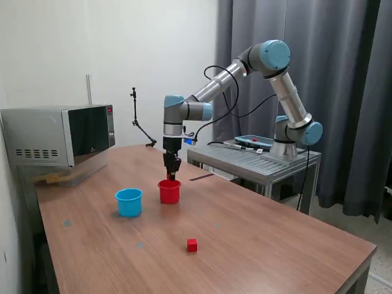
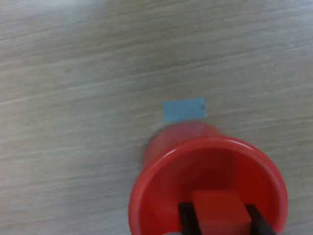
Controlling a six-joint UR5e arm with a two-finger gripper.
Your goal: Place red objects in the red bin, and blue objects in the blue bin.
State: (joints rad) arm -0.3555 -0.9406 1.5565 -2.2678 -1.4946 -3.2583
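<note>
My gripper (image 1: 171,175) hangs just above the mouth of the red bin (image 1: 169,192), a small red cup near the table's middle. In the wrist view the gripper (image 2: 220,220) is shut on a red cube (image 2: 218,210), held between the two dark fingers (image 2: 186,218) over the red bin's (image 2: 161,171) opening. A second red cube (image 1: 192,245) lies on the table nearer the front edge. The blue bin (image 1: 129,202), a light blue cup, stands to the exterior view's left of the red one. No dark blue cubes show in either view.
A microwave (image 1: 61,135) sits at the table's back left in the exterior view. A metal stand (image 1: 257,160) carrying the arm's base is behind the table. A small blue tape square (image 2: 183,109) lies on the wood beside the red cup.
</note>
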